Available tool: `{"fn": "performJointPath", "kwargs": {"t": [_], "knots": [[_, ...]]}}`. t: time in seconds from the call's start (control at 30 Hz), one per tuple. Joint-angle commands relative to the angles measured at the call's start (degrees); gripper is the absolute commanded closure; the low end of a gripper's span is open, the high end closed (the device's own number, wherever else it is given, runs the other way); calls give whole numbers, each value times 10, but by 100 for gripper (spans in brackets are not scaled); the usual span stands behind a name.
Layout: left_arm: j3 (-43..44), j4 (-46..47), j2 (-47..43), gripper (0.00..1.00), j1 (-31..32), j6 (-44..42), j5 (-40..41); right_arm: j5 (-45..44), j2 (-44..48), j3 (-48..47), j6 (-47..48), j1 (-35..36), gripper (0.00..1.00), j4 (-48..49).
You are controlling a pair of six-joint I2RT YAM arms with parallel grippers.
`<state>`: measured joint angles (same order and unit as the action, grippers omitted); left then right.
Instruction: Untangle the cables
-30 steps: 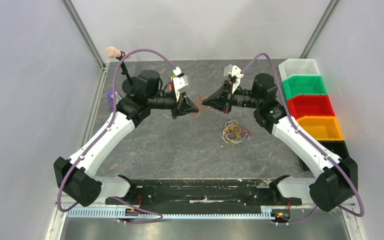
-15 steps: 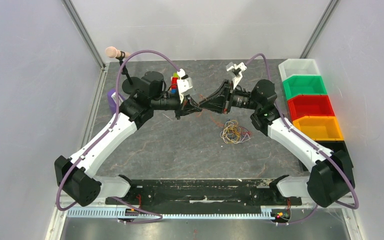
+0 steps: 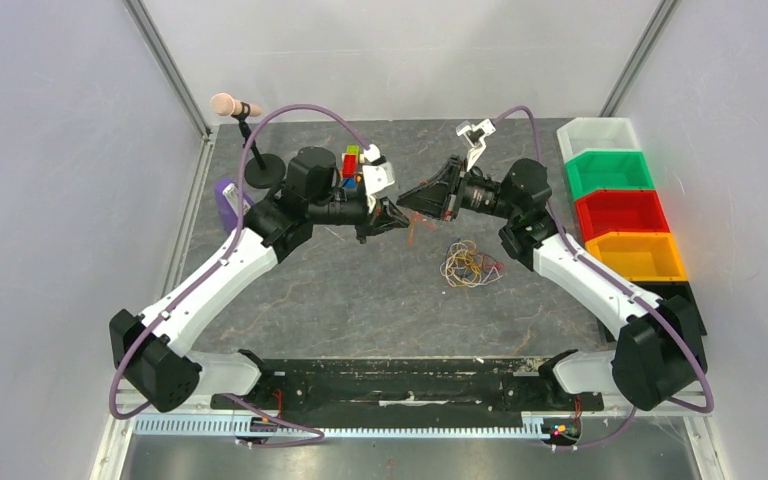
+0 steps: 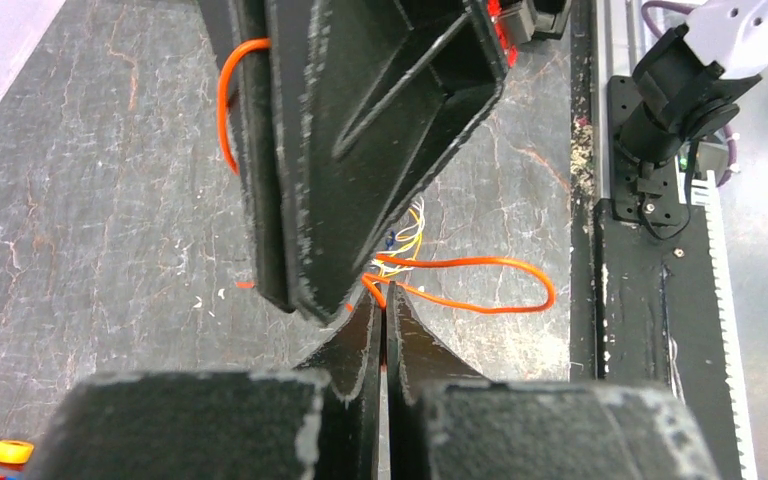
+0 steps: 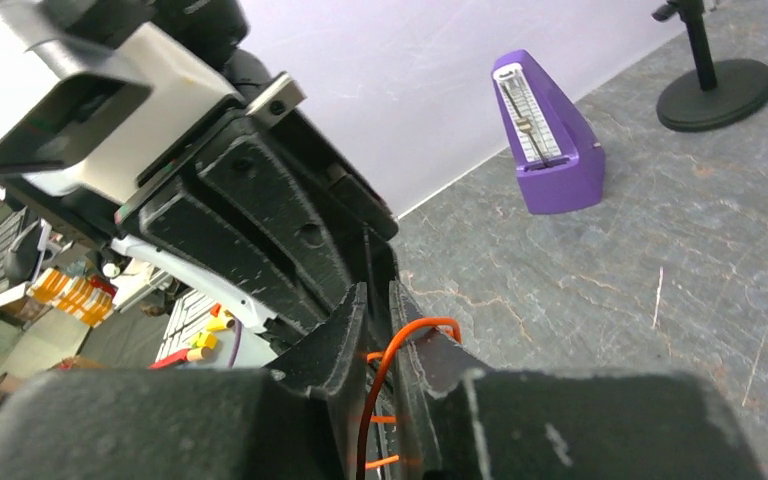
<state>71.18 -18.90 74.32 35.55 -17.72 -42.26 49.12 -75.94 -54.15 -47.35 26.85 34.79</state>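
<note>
A small bunch of thin cables in orange, yellow, red and white lies on the grey table right of centre. One orange cable is pulled out of it and hangs between the two grippers above the table. My left gripper is shut on this orange cable; in the left wrist view its jaws pinch the wire's end. My right gripper meets it tip to tip. In the right wrist view its jaws stand almost closed, with the orange cable running between them and hooked over one finger.
A purple metronome and a microphone stand stand at the back left. Coloured blocks lie behind the left wrist. A row of white, green, red and orange bins lines the right edge.
Both grippers still meet tip to tip above the table. The right wrist has rolled. The bunch on the table has not moved.
</note>
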Motion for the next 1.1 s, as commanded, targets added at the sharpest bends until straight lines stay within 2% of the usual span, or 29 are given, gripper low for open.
{"fn": "performJointPath", "kwargs": {"t": [0.0, 0.17, 0.27, 0.33, 0.43, 0.47, 0.5, 0.63, 0.77, 0.87, 1.0, 1.07], "knots": [[22, -18, 0, 98, 22, -62, 54, -25, -2, -27, 53, 4, 87, -67], [32, -30, -2, 98, 29, -49, 96, 1, -7, -60, 133, 5, 100, -145], [27, -55, -18, 94, 28, -51, 99, 33, -6, -80, 168, 1, 100, -174], [19, -82, -44, 77, 26, -43, 98, 65, -4, -87, 176, -6, 100, -174], [-8, -94, -100, 35, -7, 2, 72, 109, 5, -88, 186, -21, 100, -174], [-24, -90, -119, 27, -28, 15, 38, 122, 9, -86, 189, -23, 100, -172], [-41, -80, -139, 24, -49, 21, 16, 140, 13, -84, 192, -24, 100, -166], [-86, -28, -177, 19, -80, 24, -26, 173, 29, -59, 160, -18, 100, -100], [-98, 30, -141, 19, -78, 84, -56, 183, 30, -57, 123, -13, 100, -50], [-121, 57, -116, 19, -67, 97, -53, 148, 38, -67, 125, -13, 100, -52], [-216, 172, -128, 18, -48, 115, -12, 127, 35, -91, 107, -12, 100, -42], [-228, 222, -129, 18, -48, 143, 15, 134, 30, -106, 123, -13, 100, -73]]}}
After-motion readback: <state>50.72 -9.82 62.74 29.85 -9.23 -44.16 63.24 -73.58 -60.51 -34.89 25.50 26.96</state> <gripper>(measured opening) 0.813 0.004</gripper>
